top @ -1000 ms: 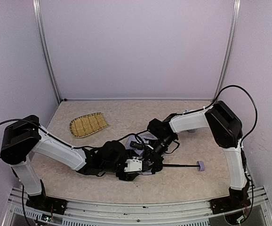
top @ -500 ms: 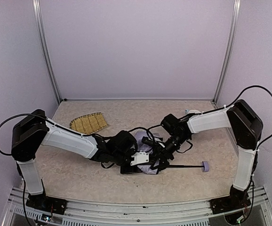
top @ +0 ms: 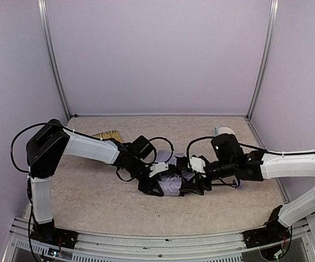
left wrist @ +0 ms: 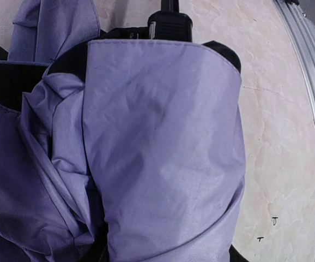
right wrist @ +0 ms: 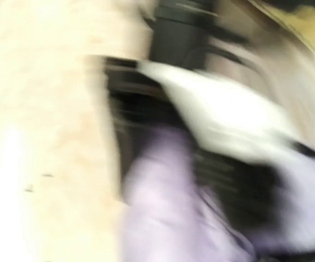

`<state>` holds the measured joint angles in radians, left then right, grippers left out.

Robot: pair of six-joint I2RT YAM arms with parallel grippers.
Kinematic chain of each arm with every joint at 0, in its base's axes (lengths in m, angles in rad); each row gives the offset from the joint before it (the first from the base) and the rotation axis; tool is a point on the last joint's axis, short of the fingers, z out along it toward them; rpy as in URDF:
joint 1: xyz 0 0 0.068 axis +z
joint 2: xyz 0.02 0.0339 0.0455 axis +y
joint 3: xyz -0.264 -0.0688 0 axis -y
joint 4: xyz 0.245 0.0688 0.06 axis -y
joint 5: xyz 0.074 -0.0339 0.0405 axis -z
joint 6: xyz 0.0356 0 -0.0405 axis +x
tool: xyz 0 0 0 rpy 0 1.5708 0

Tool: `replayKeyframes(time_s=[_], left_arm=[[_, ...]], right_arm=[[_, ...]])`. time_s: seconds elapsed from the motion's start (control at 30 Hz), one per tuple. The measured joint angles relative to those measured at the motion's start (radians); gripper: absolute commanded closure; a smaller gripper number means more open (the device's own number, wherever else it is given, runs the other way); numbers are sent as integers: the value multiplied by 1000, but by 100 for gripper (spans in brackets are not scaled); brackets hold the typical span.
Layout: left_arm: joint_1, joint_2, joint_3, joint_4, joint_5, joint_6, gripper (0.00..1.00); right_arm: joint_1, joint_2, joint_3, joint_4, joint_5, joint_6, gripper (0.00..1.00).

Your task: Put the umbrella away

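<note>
now we see the left gripper [top: 158, 183] most likely closed on the bunched umbrella [top: 172, 187], and the right gripper with its jaws hidden, so we can't tell whether it grips anything.

Umbrella [top: 171, 187] lay mid-table [top: 92, 203], sandwiched between the arms: left arm [top: 92, 148] on its left side, right arm [top: 288, 164] on its right. Tray [top: 107, 134] sat behind the left arm, mug [top: 223, 131] behind the right.
</note>
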<state>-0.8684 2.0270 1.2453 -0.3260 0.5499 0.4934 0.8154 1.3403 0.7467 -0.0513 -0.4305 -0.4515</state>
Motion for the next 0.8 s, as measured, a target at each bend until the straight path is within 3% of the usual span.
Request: replayKeyframes(time_s=[0.13, 0.4, 0.5, 0.6, 0.7, 0.77, 0.8], left_arm=[[32, 41, 54, -64, 94, 0, 65], [55, 74, 83, -116, 200, 6, 67], [56, 88, 95, -137, 232, 11, 67], [60, 97, 105, -151, 251, 16, 65], [66, 100, 106, -163, 258, 20, 42], [68, 97, 106, -157, 259, 16, 4], [70, 91, 100, -151, 267, 8, 2]], right_arm=[[180, 8, -72, 98, 167, -138, 15], [217, 272, -9, 156, 407, -282, 20], [227, 357, 38, 158, 461, -303, 32], [236, 405, 82, 149, 490, -298, 58], [245, 428, 111, 135, 535, -259, 77], [245, 429, 114, 132, 549, -230, 84], [245, 429, 113, 126, 553, -232, 86]])
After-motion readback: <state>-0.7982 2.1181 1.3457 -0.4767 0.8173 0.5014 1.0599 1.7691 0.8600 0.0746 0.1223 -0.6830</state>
